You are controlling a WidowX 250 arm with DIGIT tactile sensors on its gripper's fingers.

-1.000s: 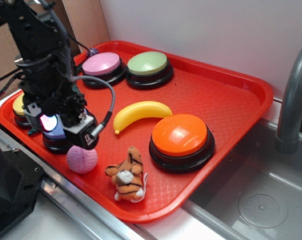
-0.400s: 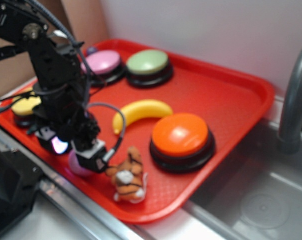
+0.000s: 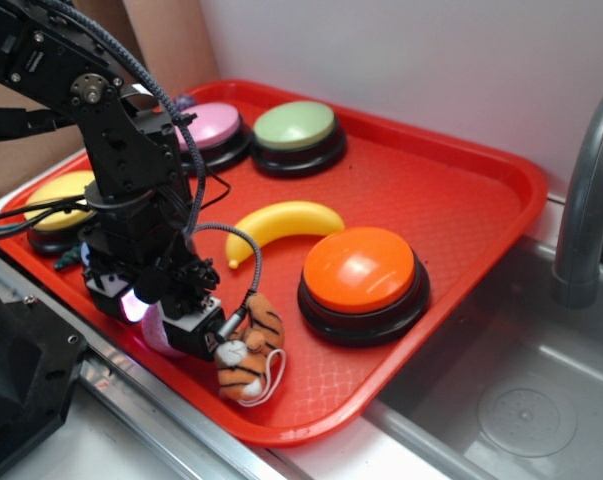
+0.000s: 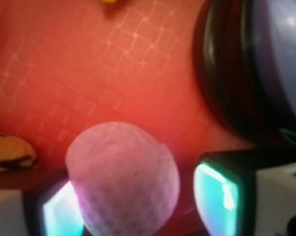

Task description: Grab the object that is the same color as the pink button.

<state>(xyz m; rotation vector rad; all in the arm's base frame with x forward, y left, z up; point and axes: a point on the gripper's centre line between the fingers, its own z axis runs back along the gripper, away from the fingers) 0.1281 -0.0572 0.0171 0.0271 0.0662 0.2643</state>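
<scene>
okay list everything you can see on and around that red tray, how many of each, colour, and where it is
tray: 1, red, beside the sink
buttons: 5; pink button and green at the far edge, orange right of centre, yellow at the left edge, lavender-blue next to the ball
banana: 1, yellow, tray centre
tiger: 1, orange striped, near edge, against the gripper
ball: 1, pink, near edge, between the fingers
sink: 1, grey, right of the tray
faucet: 1, grey, far right
gripper: 1, black, open around the ball
</scene>
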